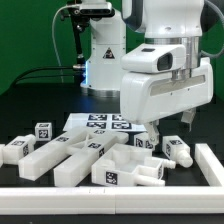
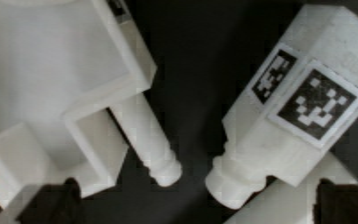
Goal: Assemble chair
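Observation:
The chair lies in loose glossy white parts point(image 1: 75, 155) with black-and-white tags on the black table. My gripper point(image 1: 171, 128) hangs open just above the parts at the exterior view's right, with nothing between its fingers. In the wrist view the gripper point(image 2: 202, 207) looks down on a large slab-like part point(image 2: 51, 90) with a round peg point(image 2: 158, 155) sticking out. Beside it lies a tagged bar point(image 2: 309, 95) with a rounded end. The dark fingertips point(image 2: 51, 205) show at the frame's corners, apart from both parts.
The marker board point(image 1: 100, 123) lies flat behind the parts. A white rail point(image 1: 110, 196) borders the table's front, and another point(image 1: 211, 160) runs along the exterior view's right. The robot's base point(image 1: 100, 60) stands at the back before a green backdrop.

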Motion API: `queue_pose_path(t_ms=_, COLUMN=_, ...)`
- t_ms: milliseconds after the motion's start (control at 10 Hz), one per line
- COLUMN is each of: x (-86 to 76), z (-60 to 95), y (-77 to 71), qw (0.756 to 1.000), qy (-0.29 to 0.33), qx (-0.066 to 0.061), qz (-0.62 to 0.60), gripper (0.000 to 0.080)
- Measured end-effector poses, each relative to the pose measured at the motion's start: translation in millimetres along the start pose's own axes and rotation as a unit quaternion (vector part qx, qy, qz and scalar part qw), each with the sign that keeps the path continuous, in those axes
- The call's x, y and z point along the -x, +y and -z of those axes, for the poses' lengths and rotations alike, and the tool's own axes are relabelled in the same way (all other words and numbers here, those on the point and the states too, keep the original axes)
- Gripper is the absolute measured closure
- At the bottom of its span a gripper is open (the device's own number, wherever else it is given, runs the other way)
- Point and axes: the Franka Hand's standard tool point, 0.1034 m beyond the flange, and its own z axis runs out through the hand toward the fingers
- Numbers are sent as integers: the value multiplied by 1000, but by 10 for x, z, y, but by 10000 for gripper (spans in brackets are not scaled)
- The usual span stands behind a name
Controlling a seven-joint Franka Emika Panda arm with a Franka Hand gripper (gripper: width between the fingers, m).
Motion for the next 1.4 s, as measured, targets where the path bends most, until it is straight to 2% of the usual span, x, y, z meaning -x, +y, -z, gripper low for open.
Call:
queue_pose_path(t_ms=300, x=94, z=-159, y=-291, qw=996, qy=-19, qx=-13, qz=-85, gripper=150)
queue_pose_path(t_ms=600, x=97, z=-351, y=-486, qw=995, qy=-25, qx=-20, qz=-91, gripper=150)
queue_pose_path(t_ms=700, x=97, z=-343, y=-471, qw=996, qy=-25, qx=-19, qz=-88, gripper=150)
queue_pose_path(t_ms=800, x=101, z=-346, y=-467, qw=996, qy=-25, qx=-19, qz=-88, gripper=238)
queue_pose_path(t_ms=900, x=103, z=-350, y=-471, qw=996, qy=-26, qx=-20, qz=-88, gripper=372)
queue_pose_path(t_ms=1000, x=109, z=-349, y=-457, qw=995, qy=-26, qx=-19, qz=-90, gripper=372)
queue_pose_path(t_ms=1100, x=136, z=-350, y=-409, qw=995, qy=-27, qx=-17, qz=-94, gripper=516)
queue_pose_path(t_ms=1200, x=138, z=-349, y=-418, qw=995, qy=-27, qx=-17, qz=-94, gripper=516)
queue_pose_path(t_ms=1300, x=194, z=-304, y=-488, qw=990, qy=-20, qx=-15, qz=-142, gripper=516)
queue_pose_path(t_ms=1400, x=350, z=-211, y=-627, qw=986, qy=-27, qx=-17, qz=-164, gripper=516)
